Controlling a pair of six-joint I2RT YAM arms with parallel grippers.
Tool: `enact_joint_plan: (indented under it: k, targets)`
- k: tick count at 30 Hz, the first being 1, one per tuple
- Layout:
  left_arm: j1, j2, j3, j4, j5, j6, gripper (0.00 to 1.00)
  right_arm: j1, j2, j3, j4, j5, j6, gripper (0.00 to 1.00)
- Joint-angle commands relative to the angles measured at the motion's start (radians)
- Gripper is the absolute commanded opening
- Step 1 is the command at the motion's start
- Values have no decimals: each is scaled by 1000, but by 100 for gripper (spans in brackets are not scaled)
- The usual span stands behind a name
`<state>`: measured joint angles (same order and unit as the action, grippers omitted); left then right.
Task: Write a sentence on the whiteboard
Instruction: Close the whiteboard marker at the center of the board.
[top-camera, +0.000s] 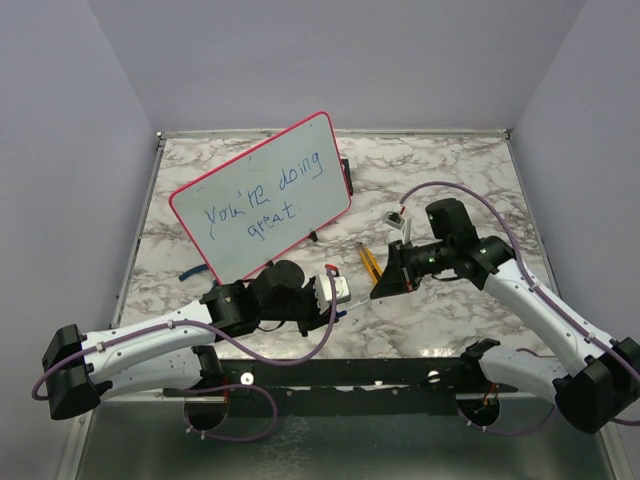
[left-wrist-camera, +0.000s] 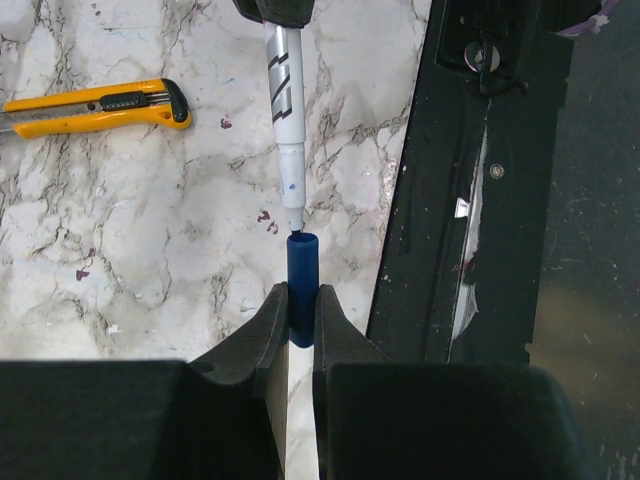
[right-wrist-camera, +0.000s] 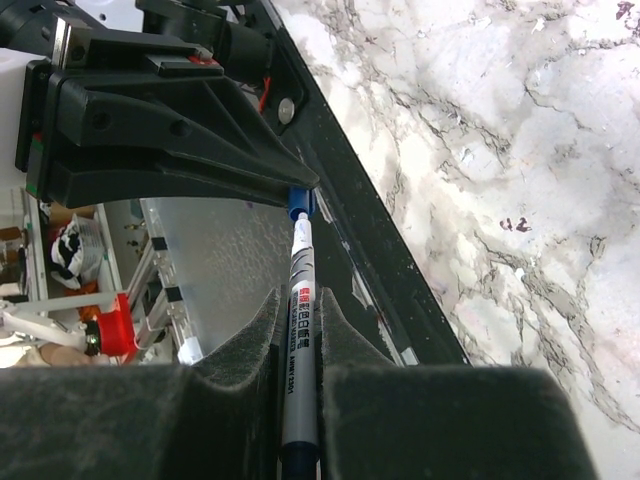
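The whiteboard (top-camera: 300, 150), red-framed, lies at the back left of the marble table. The sentence (top-camera: 255, 208), "you're doing great", is on it in blue, in two lines. My left gripper (top-camera: 340, 294) is shut on the blue marker cap (left-wrist-camera: 302, 270). My right gripper (top-camera: 379, 289) faces it and is shut on the grey marker (right-wrist-camera: 301, 320). In the left wrist view the marker (left-wrist-camera: 283, 90) points its tip into the cap's mouth. In the right wrist view the cap (right-wrist-camera: 299, 201) sits at the marker's tip, between the left gripper's fingers (right-wrist-camera: 250, 185).
A yellow utility knife (top-camera: 370, 262) lies just behind the two grippers; it also shows in the left wrist view (left-wrist-camera: 95, 107). A small black block (top-camera: 398, 221) sits right of the board. A black rail (top-camera: 350, 375) runs along the table's near edge.
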<state>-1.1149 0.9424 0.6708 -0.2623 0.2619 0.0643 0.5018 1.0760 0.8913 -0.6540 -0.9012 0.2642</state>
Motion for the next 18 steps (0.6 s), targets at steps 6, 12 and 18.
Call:
enact_joint_plan:
  k: [6,12,18]
  targets:
    - [-5,-6,-1,22,22,8,0,-3,14,-28,50,-58,19,0]
    - [-5,-11,0,30,26,2,0,-3,16,-51,94,-89,42,0]
    - [-5,-8,3,48,38,-3,0,-3,19,-101,184,-124,93,0]
